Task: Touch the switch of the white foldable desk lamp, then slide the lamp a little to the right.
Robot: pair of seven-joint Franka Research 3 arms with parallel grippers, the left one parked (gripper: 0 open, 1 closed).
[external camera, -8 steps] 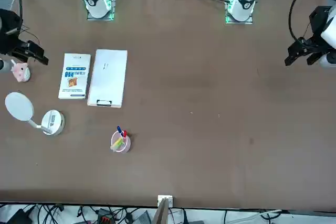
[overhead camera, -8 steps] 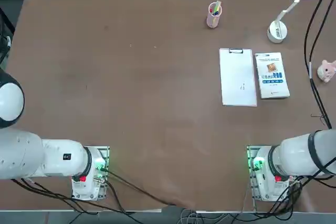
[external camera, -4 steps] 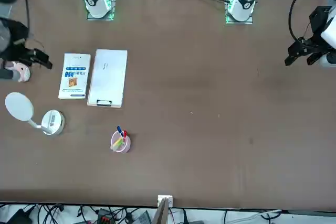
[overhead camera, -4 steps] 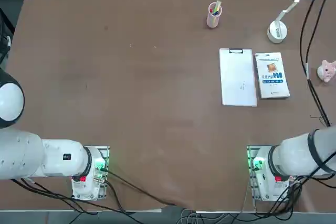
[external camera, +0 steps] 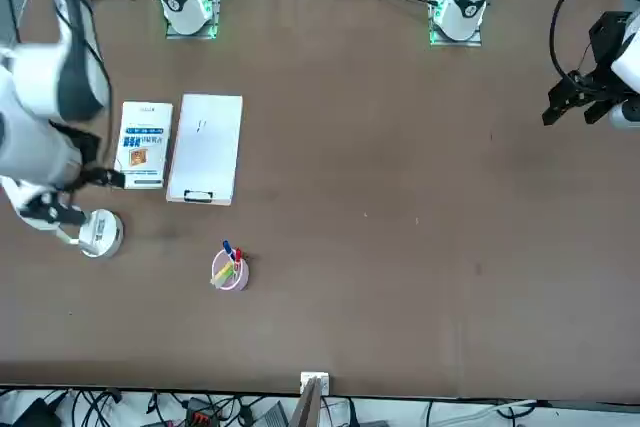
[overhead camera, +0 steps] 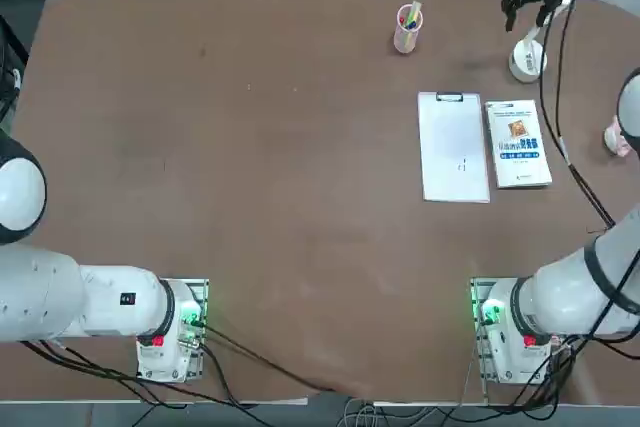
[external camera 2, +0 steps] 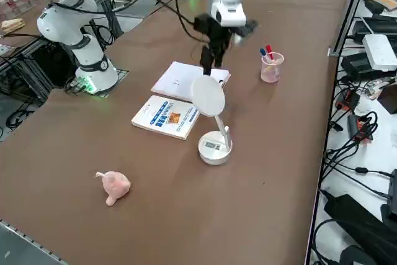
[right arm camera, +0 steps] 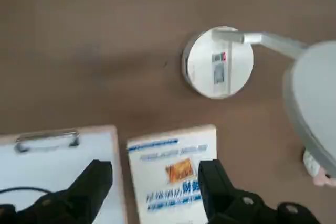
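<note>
The white foldable desk lamp [external camera 2: 214, 147] stands at the table's far right, its disc base [overhead camera: 527, 60] beyond the book. Its round flat head [external camera 2: 208, 96] is raised on the thin arm. A small grey mark on the base [right arm camera: 219, 66] looks like the switch. My right gripper [overhead camera: 528, 2] hovers high above the lamp, apart from it, pointing down. It also shows in the front view [external camera: 80, 195] and the side view [external camera 2: 211, 60]. In the wrist view my right gripper [right arm camera: 152, 182] is open, with nothing between its fingers.
A blue-and-white book [overhead camera: 517, 143] and a white clipboard [overhead camera: 453, 147] lie side by side, nearer the robot than the lamp. A pink pen cup [overhead camera: 407, 29] stands left of the lamp. A pink plush toy [external camera 2: 113, 185] sits near the right edge.
My right arm has swung in from the table's right edge to hang over the lamp, now covering its head in the top view. The gripper has stayed open. The lamp has not moved.
</note>
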